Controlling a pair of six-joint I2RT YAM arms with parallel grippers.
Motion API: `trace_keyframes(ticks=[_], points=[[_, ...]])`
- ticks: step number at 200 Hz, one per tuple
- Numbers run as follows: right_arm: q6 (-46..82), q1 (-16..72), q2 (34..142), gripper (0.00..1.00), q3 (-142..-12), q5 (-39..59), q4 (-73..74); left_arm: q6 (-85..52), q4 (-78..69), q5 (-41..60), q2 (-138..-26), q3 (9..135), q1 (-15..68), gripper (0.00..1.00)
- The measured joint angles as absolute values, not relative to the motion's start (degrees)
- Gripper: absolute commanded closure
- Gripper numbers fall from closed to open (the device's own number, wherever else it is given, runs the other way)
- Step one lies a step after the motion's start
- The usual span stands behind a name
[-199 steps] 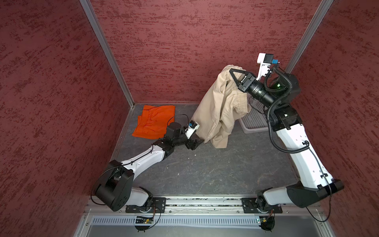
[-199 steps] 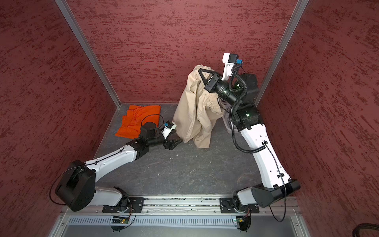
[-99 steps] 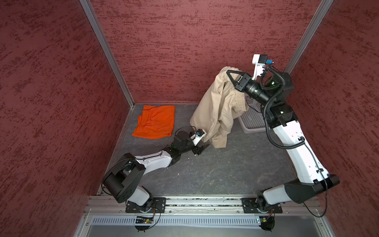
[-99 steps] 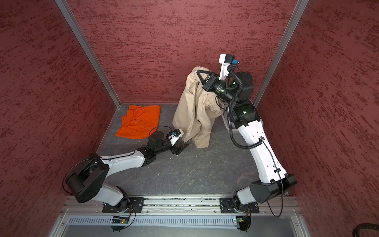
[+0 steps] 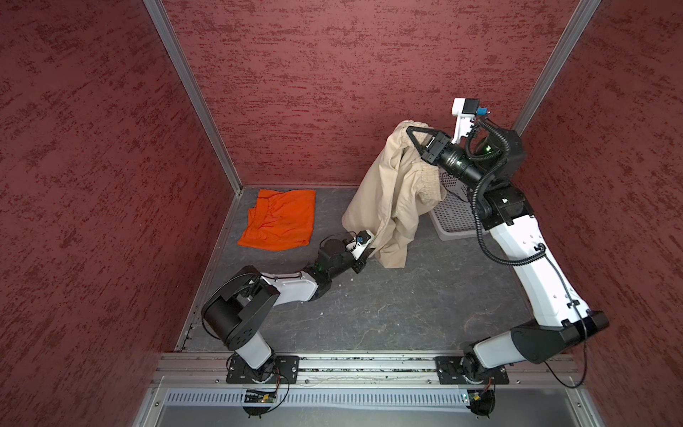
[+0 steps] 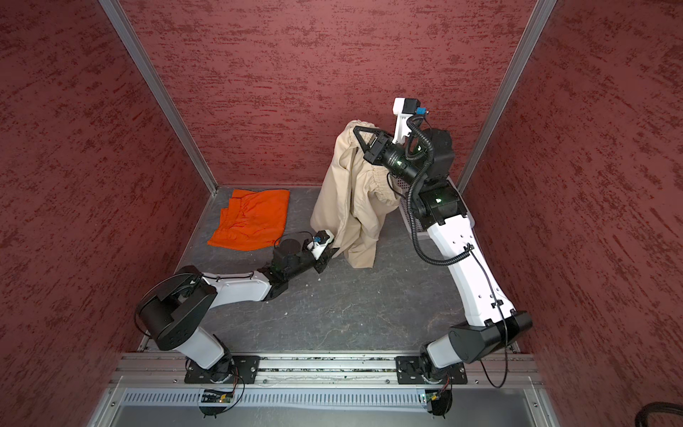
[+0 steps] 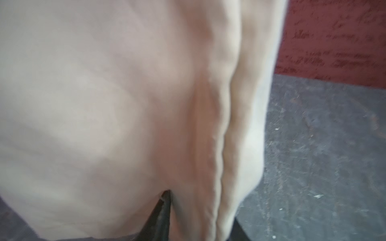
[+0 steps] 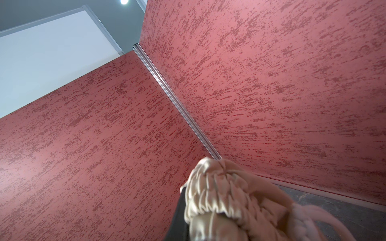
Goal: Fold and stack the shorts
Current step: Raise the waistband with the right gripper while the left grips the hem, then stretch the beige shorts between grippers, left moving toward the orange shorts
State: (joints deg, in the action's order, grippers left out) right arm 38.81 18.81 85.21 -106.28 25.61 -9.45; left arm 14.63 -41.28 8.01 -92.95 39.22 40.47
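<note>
right gripper (image 5: 409, 130) clamps beige shorts (image 5: 391, 192) by the waistband, 1 o'clock; left gripper (image 5: 369, 254) jaws straddle the lower cloth, can't tell if gripping.

Soft, matt woven cloth: the beige shorts (image 5: 388, 192), finely creased, with a puckered, faintly shiny gathered waistband, and the orange shorts (image 5: 281, 218), brighter and rumpled. The basket (image 5: 452, 218) is white perforated plastic. The surface (image 5: 406, 295) is dark grey, matt, scuffed and veined like stone. The walls (image 5: 332, 74) carry a rough, mottled red texture, edged by brushed metal posts (image 5: 191, 92). The arms (image 5: 532, 258) pair glossy white plastic shells with matt black joints and a ribbed black cable hose (image 5: 479, 233).
</note>
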Motion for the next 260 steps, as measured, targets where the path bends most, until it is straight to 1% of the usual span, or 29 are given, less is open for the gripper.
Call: trace_keyframes(ticks=[6,21,48,74,96,118,141,191,222,260], points=[[38.50,18.81,85.23,1.00,-106.52,25.21,-10.07,14.55,-41.15,8.34,-92.77,39.22,40.47,0.94],[37.82,18.48,85.23,1.00,-107.09,24.49,-11.51,14.76,-39.20,8.84,-91.59,39.22,40.25,1.00],[37.47,15.79,85.30,1.00,-107.22,24.56,-13.58,14.41,-30.37,10.61,-84.68,39.18,37.39,1.00],[37.71,11.03,85.38,1.00,-106.54,26.57,-15.07,15.16,-18.46,11.90,-74.43,39.44,31.70,1.00],[38.15,6.79,85.06,1.00,-103.48,29.45,-15.14,17.17,-6.70,11.84,-67.35,41.71,26.55,1.00],[38.35,2.63,84.03,1.00,-98.83,32.95,-15.44,20.32,5.61,10.02,-63.00,46.83,20.97,1.00],[38.46,-1.13,83.11,1.00,-96.18,37.80,-17.30,23.29,16.12,7.77,-61.39,54.22,14.70,1.00],[38.19,-3.31,79.59,1.00,-95.26,51.35,-22.35,29.56,30.63,7.18,-60.31,73.10,4.64,1.00],[37.39,-3.49,75.50,1.00,-95.44,55.37,-26.92,32.62,37.78,6.81,-58.06,80.82,2.76,1.00],[33.87,-3.92,70.06,1.00,-101.21,56.62,-40.47,34.20,45.10,6.31,-54.28,85.71,2.55,1.00]])
